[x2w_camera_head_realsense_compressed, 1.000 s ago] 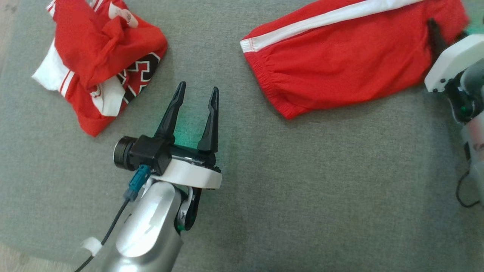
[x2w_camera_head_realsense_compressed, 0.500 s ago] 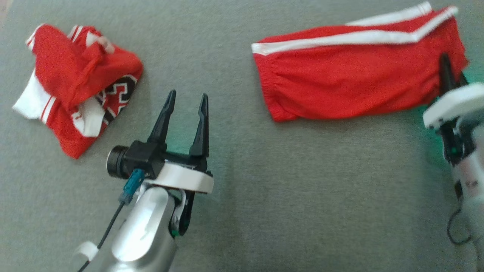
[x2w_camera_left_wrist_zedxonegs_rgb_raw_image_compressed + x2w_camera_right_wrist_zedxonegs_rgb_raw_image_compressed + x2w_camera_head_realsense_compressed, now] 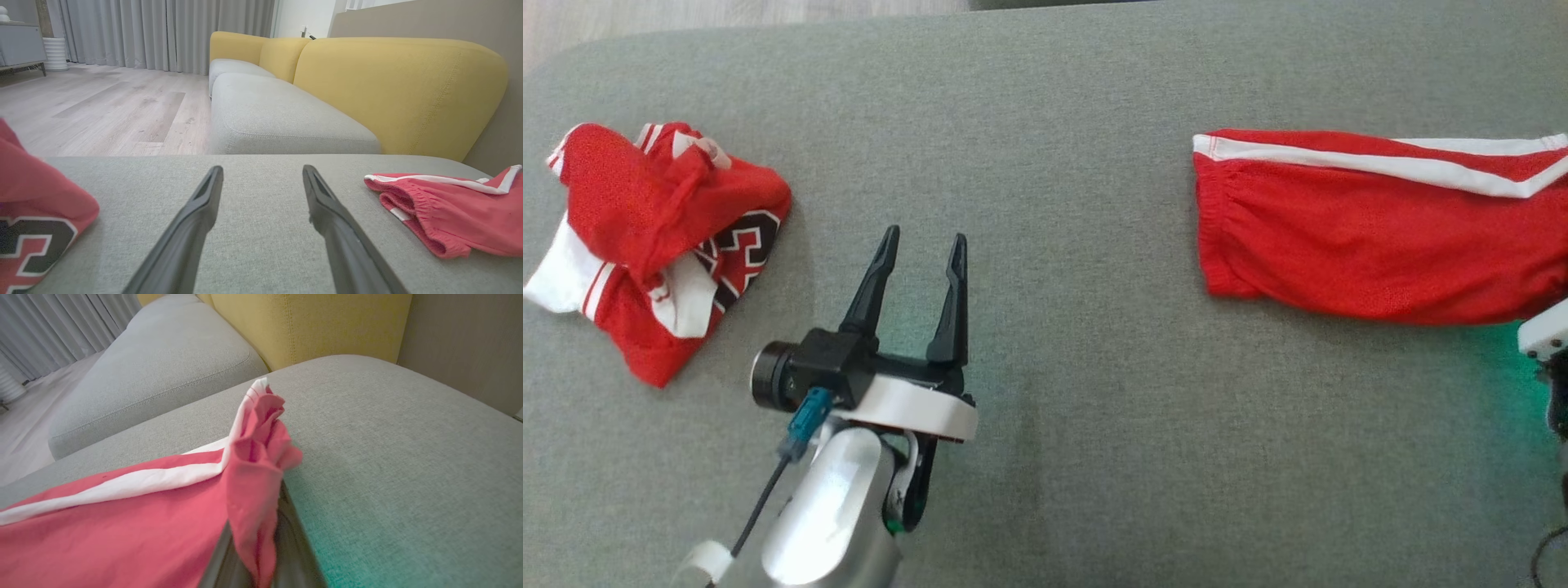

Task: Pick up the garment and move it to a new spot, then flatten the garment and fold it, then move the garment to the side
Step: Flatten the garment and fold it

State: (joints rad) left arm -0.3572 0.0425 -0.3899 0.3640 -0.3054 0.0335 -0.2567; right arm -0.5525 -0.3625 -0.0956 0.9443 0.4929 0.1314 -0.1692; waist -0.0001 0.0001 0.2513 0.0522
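The red shorts (image 3: 1372,237) lie flat on the grey cushion (image 3: 1054,122), well to the right of the left claw (image 3: 925,237), which hovers with its fingers apart. The right claw (image 3: 261,539) is clamped on the shorts' end farthest from the left claw, and the cloth bunches up there. A crumpled jersey (image 3: 662,245) sits to the left claw's left.

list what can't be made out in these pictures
- red shorts: far end cut off by the right edge, head view.
- right claw's fingers: tips buried in bunched shorts fabric, right wrist view.
- crumpled red jersey: print folded under itself, unreadable, head view.
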